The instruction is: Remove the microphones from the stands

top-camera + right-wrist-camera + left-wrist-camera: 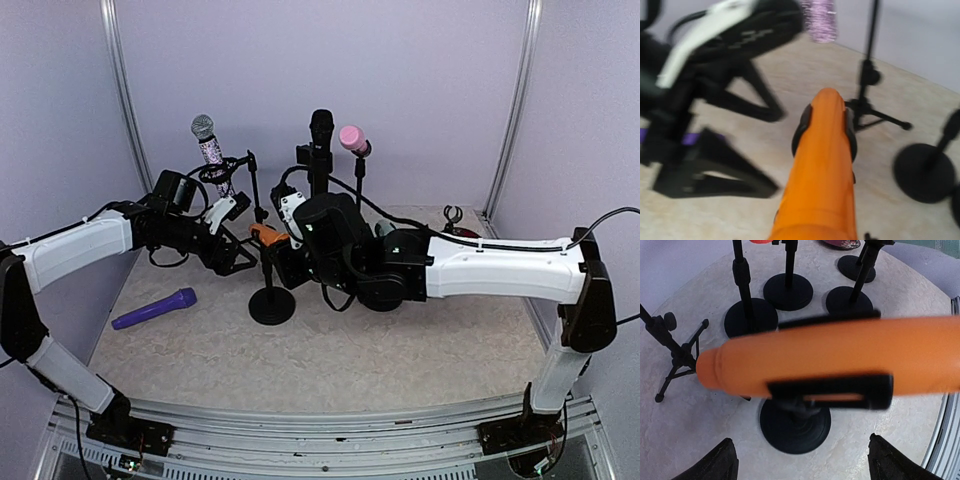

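Item: orange mic (266, 237), lying near level in the clip (830, 392) of a short stand (271, 285), its round base (271, 306) on the desk (400, 340) at centre; not yet removed. The clip rings the body close to the tail end, which points to 9 o'clock in the top view. Right fingers (288, 245): reaching in from 3 o'clock. The right wrist view looks straight along the orange body from the head side, and they seem to be pinching it, though the fingers themselves sit below that frame. Judged purpose: a hold on the free length, so the mic can be drawn out of the clip. Left fingers (722, 462): spread wide, nothing between them, set at 9 o'clock with mic, clip and base just beyond the tips. They are probably placed to steady the stand against the pull. Also present: purple mic (155, 308), loose on the desk at 8 o'clock from the base; glitter mic (207, 140) on a tripod stand at 11 o'clock; black mic (321, 130) and pink mic (352, 138) upright on stands at 12 to 1 o'clock. Surface: pale, mottled, stone-look, matt. Room: plain lilac walls (400, 80) on three sides, metal posts (515, 110) at the back corners.
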### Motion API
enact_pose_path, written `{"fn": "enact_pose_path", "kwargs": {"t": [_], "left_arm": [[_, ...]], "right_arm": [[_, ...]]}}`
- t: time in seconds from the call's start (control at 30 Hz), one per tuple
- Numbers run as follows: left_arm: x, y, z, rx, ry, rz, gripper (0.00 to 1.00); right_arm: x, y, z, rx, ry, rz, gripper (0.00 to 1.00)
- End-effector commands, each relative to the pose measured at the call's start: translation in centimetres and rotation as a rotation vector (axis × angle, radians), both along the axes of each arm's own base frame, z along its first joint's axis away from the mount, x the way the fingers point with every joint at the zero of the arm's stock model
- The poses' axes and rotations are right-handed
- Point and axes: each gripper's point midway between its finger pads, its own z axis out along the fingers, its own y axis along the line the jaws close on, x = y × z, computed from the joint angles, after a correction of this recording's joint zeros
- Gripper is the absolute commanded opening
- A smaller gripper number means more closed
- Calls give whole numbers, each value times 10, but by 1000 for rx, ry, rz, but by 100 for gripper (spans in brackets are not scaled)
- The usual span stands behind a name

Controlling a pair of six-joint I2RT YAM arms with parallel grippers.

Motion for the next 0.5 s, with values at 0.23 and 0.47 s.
{"fn": "enact_pose_path", "kwargs": {"t": [0.23,0.47], "left_arm": [[-1,-8,-6,-72,11,11,71],[15,1,-21,-73,12,78,46]], "right_arm": [[-24,53,47,201,-48,123,0],[-33,59,46,164,-88,133,0]]}}
